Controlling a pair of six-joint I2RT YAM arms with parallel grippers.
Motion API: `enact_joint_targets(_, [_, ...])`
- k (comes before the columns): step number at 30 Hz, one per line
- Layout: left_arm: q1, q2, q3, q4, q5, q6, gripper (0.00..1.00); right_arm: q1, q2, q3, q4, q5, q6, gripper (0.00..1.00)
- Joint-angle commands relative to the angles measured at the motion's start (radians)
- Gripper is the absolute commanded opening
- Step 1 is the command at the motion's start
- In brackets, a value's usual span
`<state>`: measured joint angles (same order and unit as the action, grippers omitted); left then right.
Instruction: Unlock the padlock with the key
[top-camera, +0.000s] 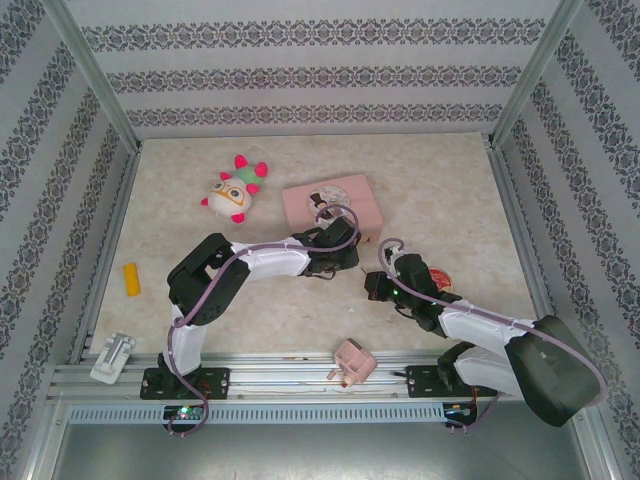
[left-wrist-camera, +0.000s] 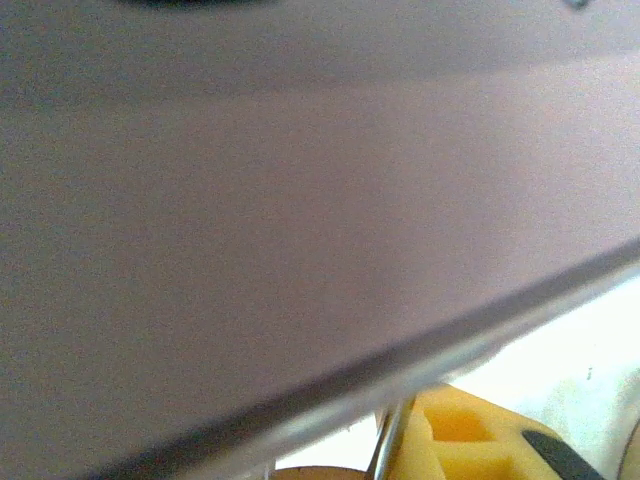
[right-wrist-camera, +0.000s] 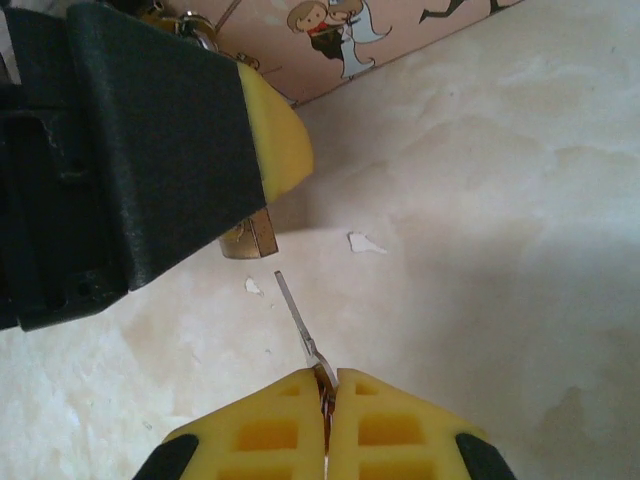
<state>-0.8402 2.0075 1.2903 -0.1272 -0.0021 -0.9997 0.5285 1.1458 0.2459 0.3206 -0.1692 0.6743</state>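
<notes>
Although only a corner of the tiny brass-gold padlock (right-wrist-camera: 252, 238) could be seen, it was found tucked under the yellow pad of the left claw (top-camera: 338, 258), with a shadow cast on the pale marbled table (right-wrist-camera: 480, 250) beneath. The left claw was judged to be clamped on the padlock, though its far finger was hidden. In the left wrist view a thin silver rod, probably the shackle, was seen beside that claw's yellow pad.

The very small, thin, silver-grey metal key (right-wrist-camera: 293, 312) was pinched by its head between the yellow pads of the right claw (right-wrist-camera: 328, 388), which were pressed together on it. Its blade was pointed ahead and to the left of that claw, toward the padlock, and a clear gap was left between tip and lock body.

Two white flecks (right-wrist-camera: 365, 243) were noted on the table ahead of the right claw. The pink illustrated tin box (right-wrist-camera: 400, 40) was set just beyond the left claw. A white and pink plush toy (top-camera: 233, 192) was seen well off to that claw's left, and a pink plastic plug-like block (top-camera: 352, 362) lay back by the arm bases.

The step in hand was judged to be the lining-up of key and lock, with insertion not yet made. The keyhole could not be made out. A fine correction of the blade's aim would be called for, then a straight push while the padlock was kept steady, then a twist.
</notes>
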Motion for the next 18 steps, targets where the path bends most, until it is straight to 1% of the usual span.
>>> enact_joint_targets(1, [0.021,-0.041,-0.002,0.141,0.023,-0.088,0.12,0.016,-0.015,-0.034,0.056,0.059,0.029,0.0])
enact_joint_targets(8, [0.023,-0.022,0.007,0.173,0.05,-0.128,0.11,0.03,-0.01,-0.05,0.116,0.09,0.043,0.0])
enact_joint_targets(18, [0.024,-0.022,0.003,0.174,0.044,-0.132,0.11,0.061,0.131,-0.018,0.226,0.074,0.053,0.0])
